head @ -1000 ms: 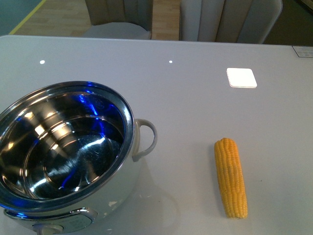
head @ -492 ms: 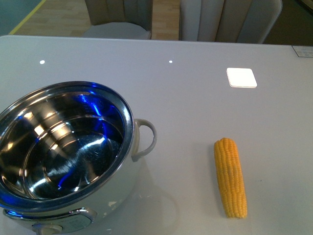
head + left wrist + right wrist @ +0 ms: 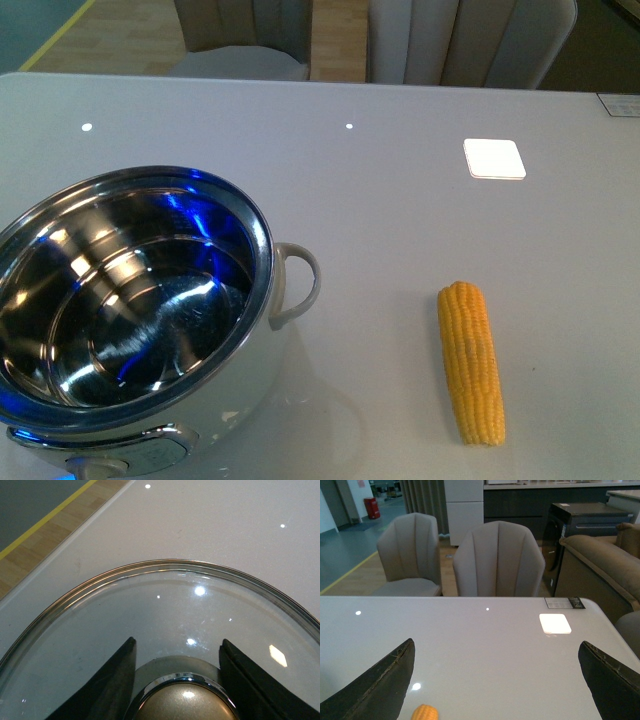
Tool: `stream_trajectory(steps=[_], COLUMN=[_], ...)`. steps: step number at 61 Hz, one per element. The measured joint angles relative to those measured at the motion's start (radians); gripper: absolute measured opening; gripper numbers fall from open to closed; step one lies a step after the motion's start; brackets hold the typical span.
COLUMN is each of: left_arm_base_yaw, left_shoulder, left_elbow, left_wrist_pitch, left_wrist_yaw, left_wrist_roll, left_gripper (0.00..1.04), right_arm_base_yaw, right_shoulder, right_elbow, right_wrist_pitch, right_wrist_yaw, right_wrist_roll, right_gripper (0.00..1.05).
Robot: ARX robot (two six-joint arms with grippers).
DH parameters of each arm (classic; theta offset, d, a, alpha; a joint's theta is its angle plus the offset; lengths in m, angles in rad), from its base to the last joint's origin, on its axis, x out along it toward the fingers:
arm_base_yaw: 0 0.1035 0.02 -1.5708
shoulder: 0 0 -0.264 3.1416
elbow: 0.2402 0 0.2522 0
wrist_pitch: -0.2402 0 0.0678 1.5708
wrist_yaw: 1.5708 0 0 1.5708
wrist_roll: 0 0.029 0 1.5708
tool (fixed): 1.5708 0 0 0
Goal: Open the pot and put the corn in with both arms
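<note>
Starting at our left, the left gripper has its fingers clamped on the knob of the glass lid. The lid is out of the front view, and the surface's left edge shows close beyond its rim. The pot stands open at the near left of the surface, its steel bowl empty and its loop handle turned toward the corn. The corn lies flat, well apart from the pot, running near to far. The right gripper hangs above and behind it with fingers spread wide and nothing between them.

We judge the opening done and the corn pick-up to be the step in hand. Next we must lower the right fingers across the cob's width. Bare surface lies all around the corn and along the way to the pot. The chairs stand past the far edge.
</note>
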State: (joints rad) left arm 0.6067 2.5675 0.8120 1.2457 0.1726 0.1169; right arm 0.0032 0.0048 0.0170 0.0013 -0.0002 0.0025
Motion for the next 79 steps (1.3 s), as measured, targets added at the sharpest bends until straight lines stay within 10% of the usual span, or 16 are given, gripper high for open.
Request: stream_trajectory(steps=[17, 47, 70, 79], left_arm_base_yaw=[0.003, 0.034, -0.01, -0.084], left_shoulder=[-0.096, -0.747, -1.507, -1.679], left_elbow=[-0.069, -0.291, -0.499, -0.611], left_wrist_pitch=[-0.031, -0.208, -0.635, -0.564], left_wrist_yaw=[0.003, 0.12, 0.176, 0.336], left_wrist_roll=[-0.021, -0.2, -0.344, -0.189], left_gripper=[0.99, 0.98, 0.98, 0.71], right_arm_base_yaw=[0.0, 0.0, 0.0, 0.0], right_shoulder=[0.0, 0.0, 0.0, 0.0], right_elbow=[0.0, 0.0, 0.0, 0.0], right_wrist_pitch=[0.0, 0.0, 0.0, 0.0], right_wrist_yaw=[0.0, 0.0, 0.0, 0.0], right_wrist_roll=[0.0, 0.0, 0.0, 0.0], right_gripper=[0.96, 0.96, 0.96, 0.96])
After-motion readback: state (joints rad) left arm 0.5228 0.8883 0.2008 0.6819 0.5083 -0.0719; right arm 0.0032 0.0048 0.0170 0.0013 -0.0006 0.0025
